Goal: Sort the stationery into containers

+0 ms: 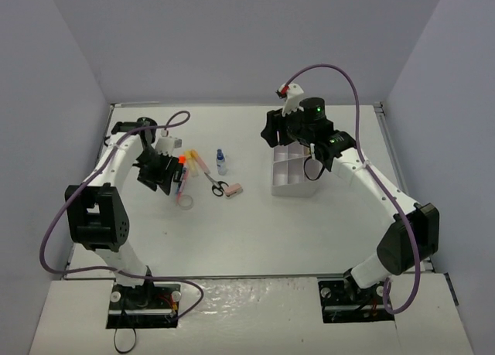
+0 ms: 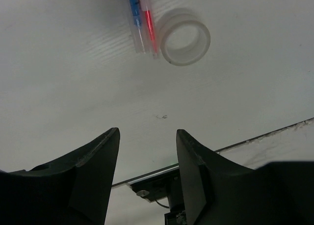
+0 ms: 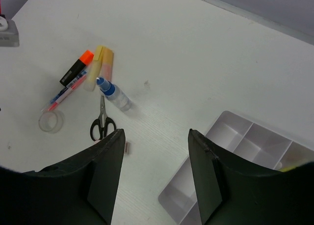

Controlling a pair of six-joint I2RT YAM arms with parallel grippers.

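- My left gripper (image 2: 147, 173) has its jaws apart and holds nothing. It hangs over a bare part of the surface (image 2: 73, 87), at the left middle of the top view.
- The clear tape ring (image 2: 185, 42) lies flat in the upper part of the left wrist view. It is just beside the ends of two thin pens (image 2: 142, 19), perhaps touching them. I judge it is the nearest thing to take.
- To take it well, I would go forward until the ring is under the jaws. I would then put one finger in the hole and one outside, and close on the wall. Closing across the whole ring may let it slip out.
- I would come from the side away from the pens, so as not to drag them.
- My right gripper (image 3: 154, 178) is also apart and empty, above the white tray (image 3: 225, 132) at the lower right of its view. The tray is well apart from the scissors (image 3: 101, 123) and the bottle (image 3: 114, 92).
- This arm is over the tray, so I would move it aside before I carry the ring there.
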